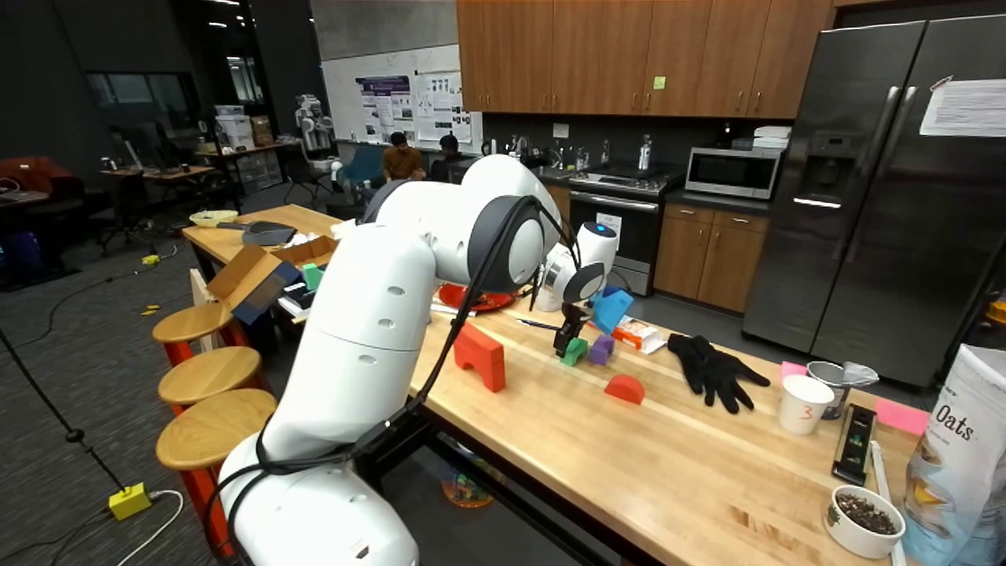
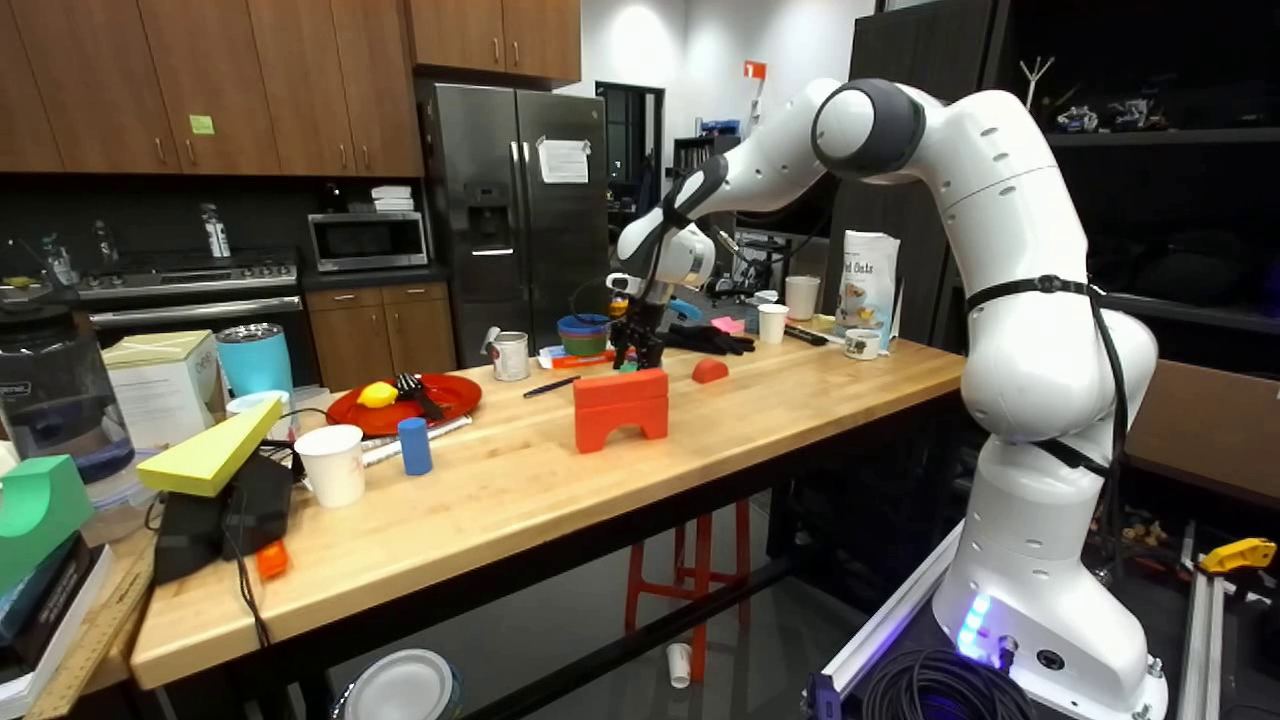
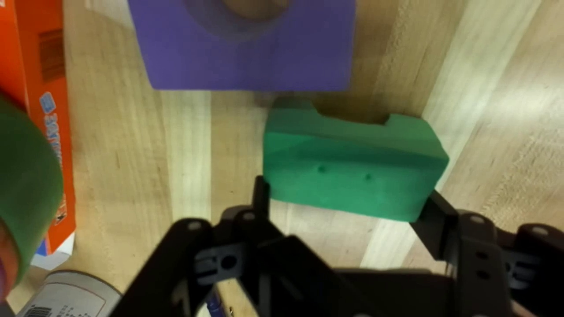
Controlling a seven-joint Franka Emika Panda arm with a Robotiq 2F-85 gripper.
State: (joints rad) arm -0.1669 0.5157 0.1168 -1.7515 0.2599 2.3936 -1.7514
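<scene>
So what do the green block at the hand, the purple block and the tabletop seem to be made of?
Green block: likely foam, matte; its face shows two small pits.
Purple block: maybe the same foam, matte and evenly coloured, but plastic isn't ruled out.
Tabletop: wood, by its grain and strips; the soft sheen suggests a sealed finish.

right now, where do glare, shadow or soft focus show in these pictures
Wrist view: pale glare on the tabletop toward the right; shadow between the purple block and green block; small print on the can too soft to read. In an exterior view: the shelf at far right in deep shade.
</scene>
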